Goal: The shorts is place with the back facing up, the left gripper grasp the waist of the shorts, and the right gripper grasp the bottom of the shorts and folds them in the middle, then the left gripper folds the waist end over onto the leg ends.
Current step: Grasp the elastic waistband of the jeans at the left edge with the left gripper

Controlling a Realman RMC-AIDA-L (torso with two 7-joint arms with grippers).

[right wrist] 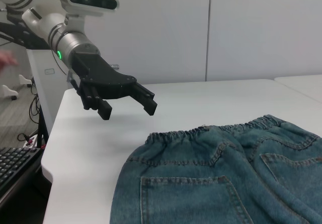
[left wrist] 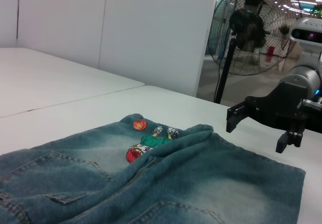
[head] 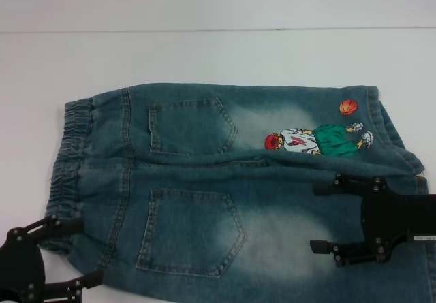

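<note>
The shorts [head: 225, 201] lie flat on the white table, back pockets up. The waist of the shorts [head: 68, 160] is the ruffled band on the left, and the bottom of the shorts [head: 385, 122], with its orange basketball print [head: 317, 139], lies on the right. My left gripper [head: 88, 250] is open at the near corner of the waist, holding nothing. It hovers just off the waist [right wrist: 186, 135] in the right wrist view, where it shows as the left gripper [right wrist: 128, 112]. My right gripper [head: 315, 218] is open above the near leg, empty. The left wrist view shows this right gripper [left wrist: 255, 136] raised above the shorts [left wrist: 201, 173].
The white table [head: 204, 58] has bare surface beyond the shorts, with a seam line farther back. A standing fan [left wrist: 251, 27] is off the table past the leg end. A keyboard [right wrist: 15, 163] sits below the table edge by the waist end.
</note>
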